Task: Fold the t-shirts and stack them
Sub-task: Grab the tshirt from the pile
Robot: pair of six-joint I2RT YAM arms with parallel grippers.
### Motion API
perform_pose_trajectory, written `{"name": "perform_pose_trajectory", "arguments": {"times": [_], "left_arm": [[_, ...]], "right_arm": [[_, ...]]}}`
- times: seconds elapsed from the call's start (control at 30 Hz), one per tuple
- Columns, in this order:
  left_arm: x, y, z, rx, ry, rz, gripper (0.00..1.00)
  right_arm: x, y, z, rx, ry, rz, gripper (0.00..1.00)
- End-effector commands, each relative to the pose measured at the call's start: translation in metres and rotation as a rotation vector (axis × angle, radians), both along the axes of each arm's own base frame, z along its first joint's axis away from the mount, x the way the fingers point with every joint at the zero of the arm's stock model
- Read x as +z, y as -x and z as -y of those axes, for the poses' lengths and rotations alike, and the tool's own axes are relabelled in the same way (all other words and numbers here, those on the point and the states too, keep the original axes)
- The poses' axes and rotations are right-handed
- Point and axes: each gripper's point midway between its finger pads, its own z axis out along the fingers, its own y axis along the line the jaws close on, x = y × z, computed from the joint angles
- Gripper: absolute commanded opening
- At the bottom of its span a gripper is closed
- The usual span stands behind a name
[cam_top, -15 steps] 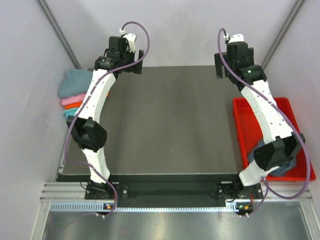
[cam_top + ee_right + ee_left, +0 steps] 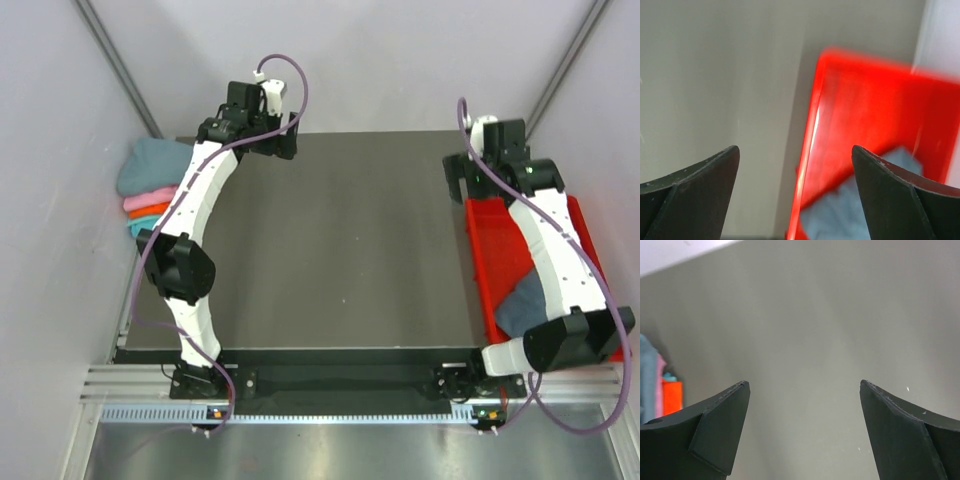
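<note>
The table [image 2: 340, 250] before me is a flat, dark grey slab, bare across its middle from near edge to far. At its far left edge I see a stack of folded t-shirts [image 2: 150, 185], dusty teal on top with pink, orange and turquoise layers showing under it. Along the right edge sits a red tray [image 2: 488, 262], running from about mid-table towards the near right corner.
</note>
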Motion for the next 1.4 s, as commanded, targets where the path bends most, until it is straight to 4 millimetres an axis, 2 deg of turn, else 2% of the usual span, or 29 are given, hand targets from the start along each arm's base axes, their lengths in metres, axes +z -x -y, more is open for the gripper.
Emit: {"name": "perform_pose_trajectory", "arguments": {"times": [0.0,0.1,0.23,0.37,0.47,0.53,0.67,0.9,1.13,1.2,1.23,1.27,1.3,1.33,1.37], "left_arm": [[0.024,0.014,0.008,-0.045,0.046,0.035,0.95],[0.021,0.015,0.011,-0.057,0.054,0.023,0.95],[0.008,0.017,0.018,-0.085,0.073,-0.018,0.95],[0.006,0.016,0.025,-0.098,0.111,-0.036,0.94],[0.008,0.011,0.028,-0.102,0.118,-0.03,0.94],[0.011,0.009,0.03,-0.104,0.123,-0.023,0.94],[0.015,0.009,0.035,-0.122,0.147,-0.022,0.94],[0.016,0.01,0.039,-0.138,0.166,-0.028,0.94],[0.016,0.009,0.039,-0.138,0.166,-0.027,0.94],[0.016,0.009,0.039,-0.139,0.163,-0.025,0.94],[0.016,0.009,0.039,-0.138,0.162,-0.023,0.94],[0.016,0.008,0.038,-0.137,0.159,-0.02,0.94],[0.016,0.008,0.038,-0.135,0.156,-0.019,0.94],[0.016,0.008,0.037,-0.133,0.155,-0.018,0.94],[0.015,0.007,0.037,-0.131,0.152,-0.019,0.94]], "right_arm": [[-0.055,0.076,0.01,0.036,-0.012,-0.227,0.93],[-0.078,0.105,0.028,-0.014,-0.002,-0.284,0.91],[-0.069,0.109,0.056,-0.096,0.053,-0.268,0.92],[-0.075,0.12,0.105,-0.276,0.098,-0.374,0.93],[-0.093,0.131,0.143,-0.396,0.13,-0.496,0.92],[-0.107,0.145,0.157,-0.433,0.132,-0.567,0.92],[-0.135,0.16,0.171,-0.463,0.174,-0.652,0.92],[-0.162,0.149,0.187,-0.493,0.205,-0.701,0.94],[-0.176,0.142,0.201,-0.503,0.249,-0.744,0.92],[-0.176,0.14,0.203,-0.503,0.251,-0.749,0.86],[-0.176,0.139,0.203,-0.498,0.247,-0.75,0.79],[-0.177,0.138,0.202,-0.489,0.237,-0.752,0.62],[-0.176,0.136,0.202,-0.492,0.234,-0.747,0.53],[-0.177,0.136,0.201,-0.49,0.228,-0.75,0.39],[-0.178,0.135,0.201,-0.488,0.224,-0.75,0.33]]}}
